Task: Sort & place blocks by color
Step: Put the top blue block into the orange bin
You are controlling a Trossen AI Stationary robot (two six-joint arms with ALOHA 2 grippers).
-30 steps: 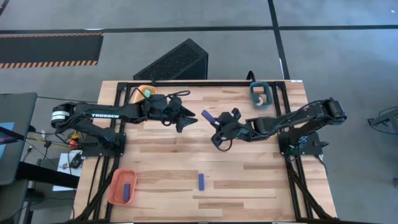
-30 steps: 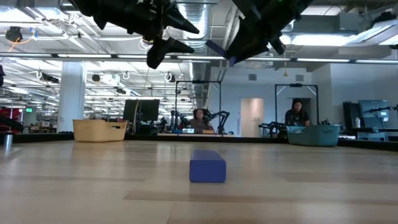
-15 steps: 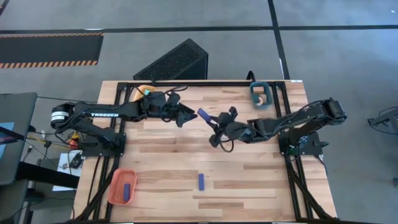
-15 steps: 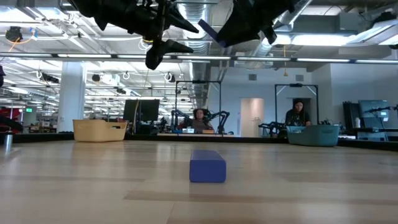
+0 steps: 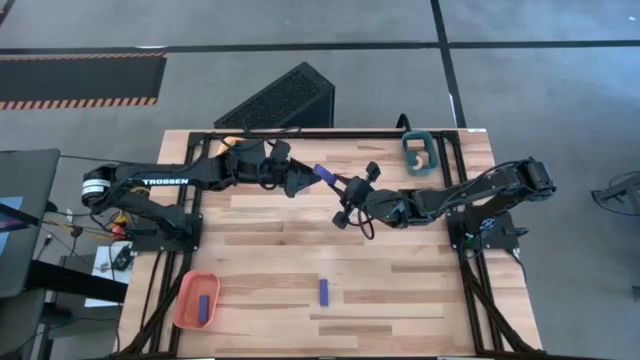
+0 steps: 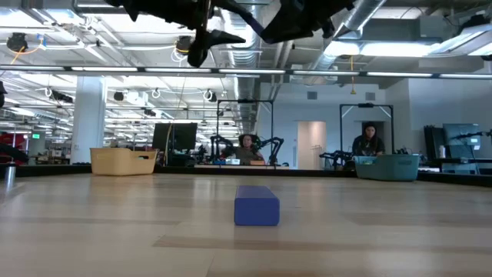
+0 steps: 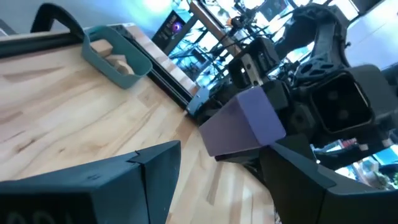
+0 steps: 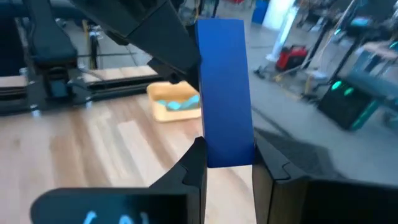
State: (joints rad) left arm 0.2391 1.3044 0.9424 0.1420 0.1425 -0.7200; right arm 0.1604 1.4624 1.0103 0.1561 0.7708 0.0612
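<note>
My right gripper [image 5: 338,188] is high over the table's middle, shut on a dark blue oblong block [image 5: 324,174]. The block's free end points toward my left gripper [image 5: 302,179]. That gripper is open, and in the left wrist view the block's end [image 7: 244,126] is just beyond its fingertips, not between them; I see no touch. A second blue block [image 5: 323,291] lies flat on the table near the front edge and shows in the low view too [image 6: 256,205]. A third blue block [image 5: 203,308] lies in the orange tray [image 5: 186,296]. My right gripper pinches the blue block between its two fingers [image 8: 194,167] on its two long sides, at the end nearest the wrist [image 8: 229,154]. The fingers lie along the block, roughly level, coming from the table's right. The block sticks out past the fingertips, lifted clear of the table.
A teal tray [image 5: 408,152] with tan wood pieces stands at the far right corner. A yellow-orange tray [image 8: 163,112] with cyan pieces stands at the far left, mostly hidden under my left arm in the high view. Bare wood lies between the near block and both arms.
Both grippers have risen. My right gripper has rolled and gone toward the table's left and far edges, carrying the blue block up to my left gripper. The block's free end now stands close by the left fingertips, where earlier it was farther from them.
</note>
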